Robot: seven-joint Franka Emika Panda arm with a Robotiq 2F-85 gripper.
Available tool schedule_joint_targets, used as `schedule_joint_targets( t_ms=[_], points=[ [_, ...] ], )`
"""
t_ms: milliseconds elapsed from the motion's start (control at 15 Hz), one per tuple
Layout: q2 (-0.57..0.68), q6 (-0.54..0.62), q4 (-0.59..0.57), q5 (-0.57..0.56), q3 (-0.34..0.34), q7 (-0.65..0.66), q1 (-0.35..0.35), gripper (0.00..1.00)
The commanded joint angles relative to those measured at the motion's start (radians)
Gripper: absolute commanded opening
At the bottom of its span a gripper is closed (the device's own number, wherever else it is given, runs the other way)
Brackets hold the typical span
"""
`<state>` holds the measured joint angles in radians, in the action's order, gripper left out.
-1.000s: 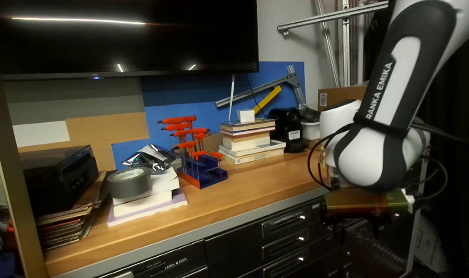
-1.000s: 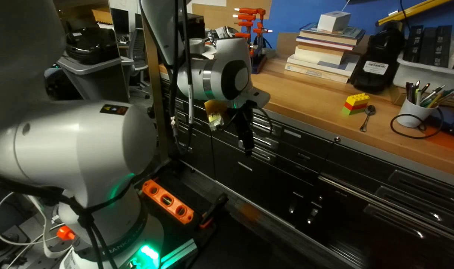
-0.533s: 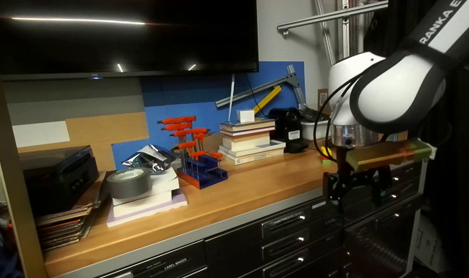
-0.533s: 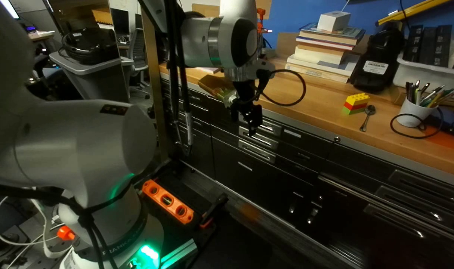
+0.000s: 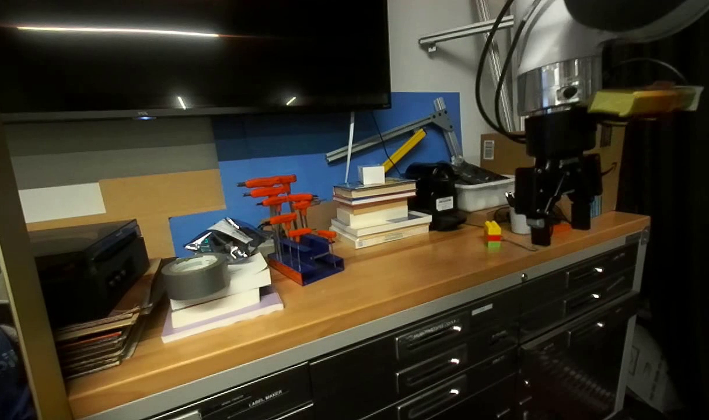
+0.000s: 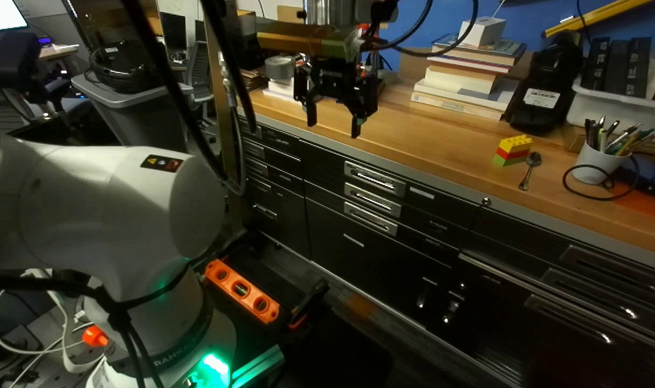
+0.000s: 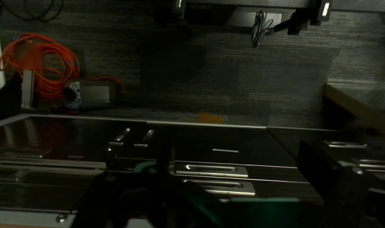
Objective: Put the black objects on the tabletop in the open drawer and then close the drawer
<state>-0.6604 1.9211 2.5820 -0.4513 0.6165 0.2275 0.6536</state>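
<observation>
The wooden tabletop (image 5: 383,280) runs long and pale brown along the wall (image 5: 424,73), with the black drawers (image 5: 427,370) beneath it. Whether one lower drawer (image 6: 537,328) stands ajar, I can't tell from here. A big dark screen (image 5: 185,58) hangs above. The robot's white arm (image 6: 106,205) reaches in, its end pointing down. At the back of the tabletop I can see a white bin (image 6: 629,109) and a stack of books (image 6: 462,80), with an upright black case (image 6: 553,70) standing between them.

Then the gripper (image 6: 333,121): it hangs in mid-air, tips downward, its fingers (image 6: 356,126) spread wide with only air between them, as both exterior views show. It looks to be touching nothing, near the front edge of the tabletop and well apart from the case; just how far out from that edge it hangs, I can't judge. In the wrist view, dark carpet (image 7: 179,63) and metal handles (image 7: 211,170) on the drawers show beyond the fingers, which are murky there.

Several black slabs (image 6: 618,67) stand side by side in the bin. Whether the task means these slabs or the case, I can't say. A white cup (image 6: 594,164), bristling with pens (image 6: 603,141), stands in front of the bin. Smaller again is a toy-brick block (image 6: 513,148), yellow, red and green, sitting on the bare wood toward the front, and just beside it lies a spoon (image 6: 533,158).
</observation>
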Motion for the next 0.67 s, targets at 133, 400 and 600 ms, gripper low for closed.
schedule_joint_targets(
  t_ms=[133, 400, 600],
  points=[
    [-0.104, -0.101, -0.021, 0.133, -0.129, -0.348, -0.153, 1.0],
    [-0.135, -0.147, -0.003, 0.267, -0.253, -0.522, -0.342, 1.0],
    [-0.139, -0.175, 0.003, 0.307, -0.325, -0.582, -0.453, 1.0]
  ],
)
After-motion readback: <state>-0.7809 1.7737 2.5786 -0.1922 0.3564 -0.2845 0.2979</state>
